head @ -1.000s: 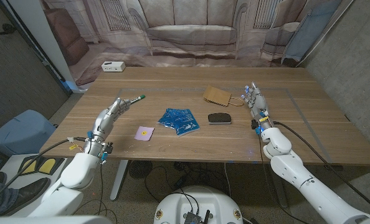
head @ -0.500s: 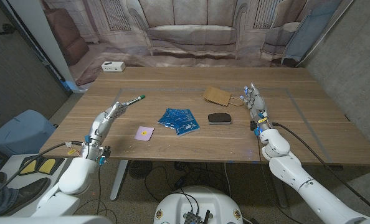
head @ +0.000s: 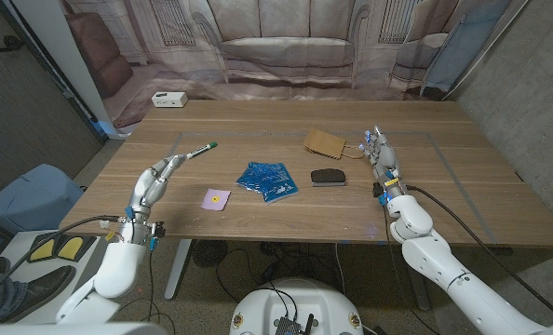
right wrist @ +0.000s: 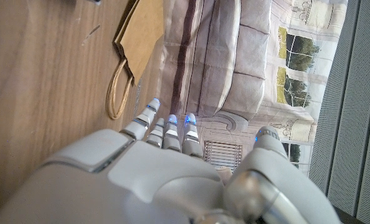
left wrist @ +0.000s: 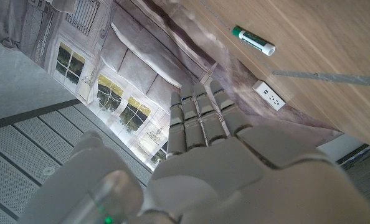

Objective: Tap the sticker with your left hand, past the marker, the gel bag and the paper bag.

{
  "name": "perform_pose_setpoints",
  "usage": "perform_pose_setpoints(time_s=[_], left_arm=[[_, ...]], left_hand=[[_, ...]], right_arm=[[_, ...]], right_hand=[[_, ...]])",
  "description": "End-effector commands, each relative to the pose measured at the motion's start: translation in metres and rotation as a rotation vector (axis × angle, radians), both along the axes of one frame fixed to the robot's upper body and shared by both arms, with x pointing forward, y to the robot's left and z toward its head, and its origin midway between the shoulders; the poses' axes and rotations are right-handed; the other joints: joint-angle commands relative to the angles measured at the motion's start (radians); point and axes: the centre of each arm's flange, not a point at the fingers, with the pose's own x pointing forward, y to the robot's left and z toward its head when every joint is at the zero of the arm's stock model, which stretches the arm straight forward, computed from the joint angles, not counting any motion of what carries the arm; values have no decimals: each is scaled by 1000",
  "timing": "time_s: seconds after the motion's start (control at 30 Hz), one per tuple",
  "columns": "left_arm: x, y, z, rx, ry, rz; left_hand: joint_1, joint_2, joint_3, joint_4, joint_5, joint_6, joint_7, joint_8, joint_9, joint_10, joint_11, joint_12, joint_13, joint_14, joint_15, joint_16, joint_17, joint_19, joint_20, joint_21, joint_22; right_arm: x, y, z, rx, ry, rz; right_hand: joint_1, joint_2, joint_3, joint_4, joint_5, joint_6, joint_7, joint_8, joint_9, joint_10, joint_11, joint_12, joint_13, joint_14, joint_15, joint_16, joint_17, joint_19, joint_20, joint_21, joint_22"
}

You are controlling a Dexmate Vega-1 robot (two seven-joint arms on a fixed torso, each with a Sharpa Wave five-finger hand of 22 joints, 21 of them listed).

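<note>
My left robot hand (head: 155,179) holds nothing, fingers straight — I judge that suits a tap. The sticker (head: 217,197) lies on the worktop (head: 463,205) just beside it — gel bag (head: 268,179) beyond.

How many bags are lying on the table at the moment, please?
2: the blue gel bag lies near the table's middle, right of the sticker; the brown paper bag lies farther back, near the right hand. Nothing seems to hide another.
</note>
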Motion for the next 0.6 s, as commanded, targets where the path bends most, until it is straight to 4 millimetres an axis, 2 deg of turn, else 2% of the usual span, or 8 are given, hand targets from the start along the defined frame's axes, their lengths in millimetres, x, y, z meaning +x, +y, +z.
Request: perform_pose_setpoints(time_s=[0.03,0.6], left_arm=[[-9,-5,4,100,-32,112],[-16,-14,16,283,-81,300]], left_hand=[[7,-4,0,-7,3,14,0,5,6,8,-2,4,3,4,1,2,2,8,1,6,5],[10,-2,0,-9,5,35,-5,6,6,19,-7,3,3,14,-6,-2,2,16,0,2,5]], right_arm=[[-4,2,-4,3,10,-3],[-9,2,-10,21,8,-18]], right_hand=[[2,7,2,-6,-1,9,0,-1,4,8,2,-4,1,5,0,-3,3,11,-1,-1,2],[2,8,1,-7,-1,10,0,-2,5,8,1,-6,1,5,-2,-4,2,12,-1,-8,2]])
